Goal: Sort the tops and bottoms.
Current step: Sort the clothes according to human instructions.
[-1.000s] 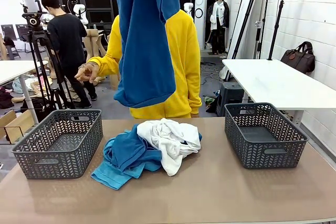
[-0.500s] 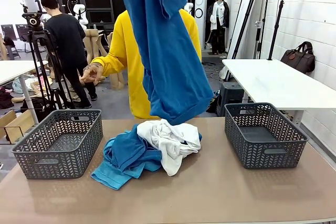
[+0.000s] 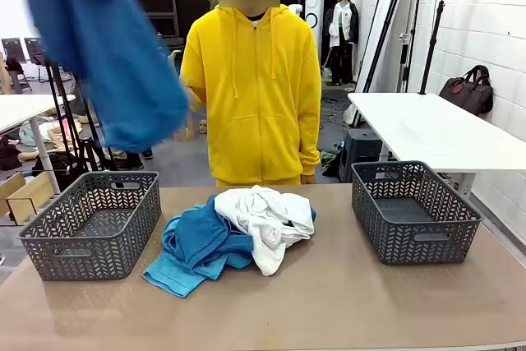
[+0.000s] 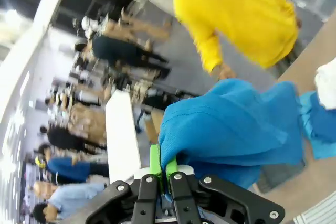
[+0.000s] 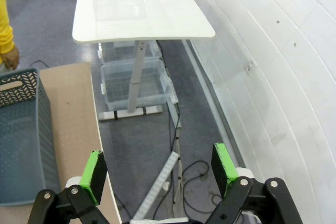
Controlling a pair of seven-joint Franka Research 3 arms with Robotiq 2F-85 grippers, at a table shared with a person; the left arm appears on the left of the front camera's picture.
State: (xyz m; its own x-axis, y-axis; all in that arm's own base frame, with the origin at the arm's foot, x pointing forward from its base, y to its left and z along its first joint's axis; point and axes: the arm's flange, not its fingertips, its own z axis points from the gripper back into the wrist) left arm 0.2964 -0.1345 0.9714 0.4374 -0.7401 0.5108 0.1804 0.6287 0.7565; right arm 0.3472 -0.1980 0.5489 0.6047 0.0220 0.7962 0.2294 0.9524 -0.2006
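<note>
Left gripper (image 4: 163, 162) is pinched fully shut on a fold of the royal blue soft cloth garment (image 3: 103, 55). The garment hangs in mid-air, motion-blurred, at 10 o'clock from the heap of white, blue and turquoise cloth garments (image 3: 263, 215), above the left grey mesh basket (image 3: 49, 232). Right gripper (image 5: 160, 169) is spread wide, empty. Suggest: centre over the basket, lower until the hem bunches inside, then release. A high drop likely drapes the rim.

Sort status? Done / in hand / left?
Done: nothing binned yet. The left basket and right basket hold no garments.
In hand: the left tool is shut on a royal blue garment, raised high toward the left basket's side.
Left: that garment's drop, then the pile of blue, turquoise and white garments between the baskets.
The right tool is open and holds nothing.
</note>
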